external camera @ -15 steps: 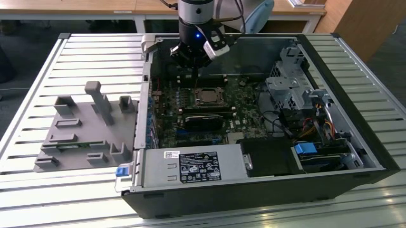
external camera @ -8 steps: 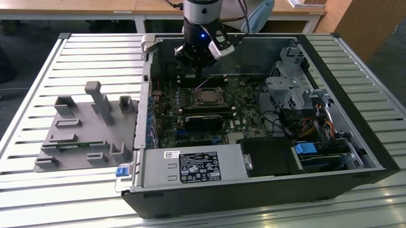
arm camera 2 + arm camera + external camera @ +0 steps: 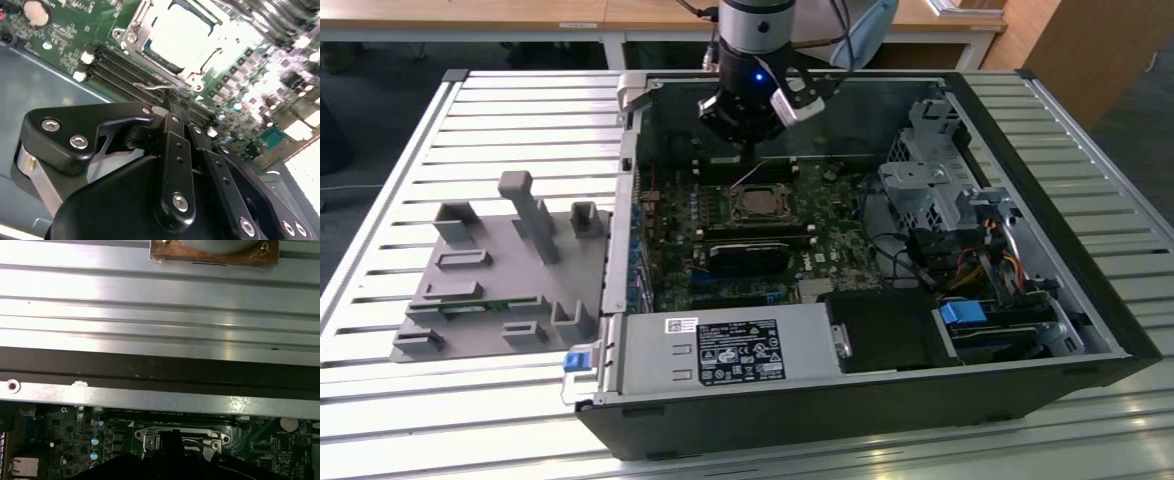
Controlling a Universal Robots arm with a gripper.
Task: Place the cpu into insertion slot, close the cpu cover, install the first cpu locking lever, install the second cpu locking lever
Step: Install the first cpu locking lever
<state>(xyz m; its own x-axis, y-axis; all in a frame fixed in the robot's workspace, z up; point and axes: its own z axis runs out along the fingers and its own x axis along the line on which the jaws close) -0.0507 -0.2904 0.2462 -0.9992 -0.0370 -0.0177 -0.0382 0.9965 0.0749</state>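
The cpu (image 3: 180, 37) lies with its silver top up in the insertion slot (image 3: 757, 205) on the green board. The cpu cover (image 3: 134, 31), a silvery frame, lies flat around it. A thin wire locking lever (image 3: 155, 87) runs along the socket's near edge and, in the exterior view, a lever (image 3: 747, 178) stands up slanted from the socket. My gripper (image 3: 167, 106) is shut, its black fingertips right at this wire, with nothing seen between them. In the exterior view the gripper (image 3: 744, 150) hangs just behind the socket, inside the case.
Long black memory slots (image 3: 120, 70) run between gripper and socket. The case's back wall (image 3: 160, 365) is close behind. A power supply (image 3: 720, 350) and a drive cage (image 3: 934, 190) fill the case's front and the exterior view's right. A grey fixture (image 3: 494, 270) lies outside, on the exterior view's left.
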